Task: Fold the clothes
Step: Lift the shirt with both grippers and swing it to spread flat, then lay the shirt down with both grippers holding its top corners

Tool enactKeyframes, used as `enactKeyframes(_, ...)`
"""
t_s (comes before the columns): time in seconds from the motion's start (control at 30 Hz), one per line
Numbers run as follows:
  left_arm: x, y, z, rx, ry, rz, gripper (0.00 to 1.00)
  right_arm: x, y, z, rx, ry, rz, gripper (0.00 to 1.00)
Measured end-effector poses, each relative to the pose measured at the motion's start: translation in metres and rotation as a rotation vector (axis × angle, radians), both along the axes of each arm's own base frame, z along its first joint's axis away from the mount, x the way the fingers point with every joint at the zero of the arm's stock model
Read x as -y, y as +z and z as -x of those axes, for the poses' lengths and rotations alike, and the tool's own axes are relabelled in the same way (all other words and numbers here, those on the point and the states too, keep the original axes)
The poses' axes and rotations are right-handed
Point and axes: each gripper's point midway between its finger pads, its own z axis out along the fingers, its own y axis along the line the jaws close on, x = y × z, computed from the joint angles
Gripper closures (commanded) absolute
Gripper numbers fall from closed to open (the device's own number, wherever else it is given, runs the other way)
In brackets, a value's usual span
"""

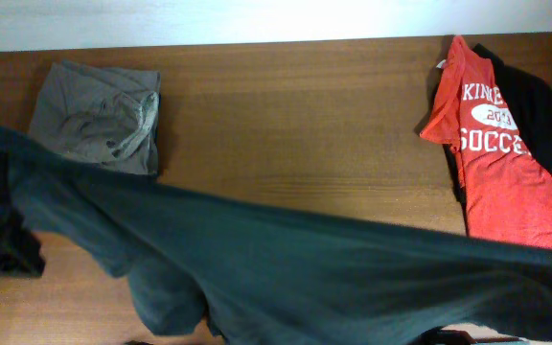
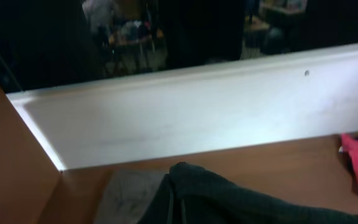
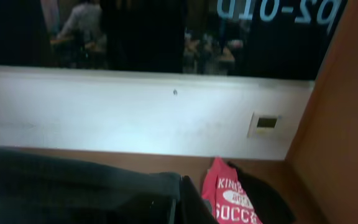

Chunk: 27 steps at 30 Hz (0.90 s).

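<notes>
So, brown wood table [image 1: 295, 125], white wall [image 2: 197, 118] behind it, dim room [image 3: 142, 37] beyond. A dark garment [image 1: 286, 268] hangs stretched across the table's front. Red tee [image 1: 506, 163] on the table's right end reads "SOCCER". Grippers are closed, each holding one end of the dark garment.
</notes>
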Motion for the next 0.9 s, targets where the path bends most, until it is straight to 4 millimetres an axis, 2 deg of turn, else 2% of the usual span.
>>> enactKeyframes(0.13,0.007,-0.022,-0.038,-0.107,0.019,-0.034,1.00,0.003,-0.019,-0.033,-0.116,-0.009,-0.004,0.96)
enactKeyframes(0.2,0.015,-0.046,-0.074,-0.209,0.032,-0.067,1.00,0.006,-0.038,-0.067,-0.231,-0.012,-0.008,0.96)
enactKeyframes(0.23,0.021,-0.066,-0.101,-0.284,0.038,-0.092,1.00,0.008,-0.054,-0.094,-0.318,-0.015,-0.011,0.96)
enactKeyframes(0.33,0.032,-0.106,-0.146,-0.417,0.044,-0.134,1.00,0.010,-0.088,-0.144,-0.485,-0.014,-0.015,0.96)
enactKeyframes(0.53,0.047,-0.161,-0.206,-0.554,0.049,-0.179,1.00,0.016,-0.167,-0.233,-0.792,-0.013,-0.021,0.96)
enactKeyframes(0.6,0.055,-0.178,-0.236,-0.562,0.053,-0.184,1.00,0.018,-0.199,-0.270,-0.881,-0.011,-0.016,0.96)
enactKeyframes(0.67,0.061,-0.198,-0.263,-0.578,0.056,-0.196,1.00,0.020,-0.226,-0.305,-0.926,-0.006,-0.010,0.96)
enactKeyframes(0.73,0.068,-0.219,-0.288,-0.590,0.053,-0.210,1.00,0.021,-0.244,-0.326,-0.951,-0.005,-0.009,0.96)
enactKeyframes(0.77,0.072,-0.234,-0.304,-0.602,0.051,-0.223,1.00,0.023,-0.263,-0.347,-0.971,-0.006,-0.007,0.96)
enactKeyframes(0.83,0.078,-0.264,-0.328,-0.631,0.047,-0.244,1.00,0.025,-0.287,-0.379,-0.968,-0.006,-0.006,0.96)
enactKeyframes(0.9,0.084,-0.297,-0.353,-0.654,0.040,-0.264,1.00,0.026,-0.309,-0.402,-0.973,-0.006,-0.006,0.96)
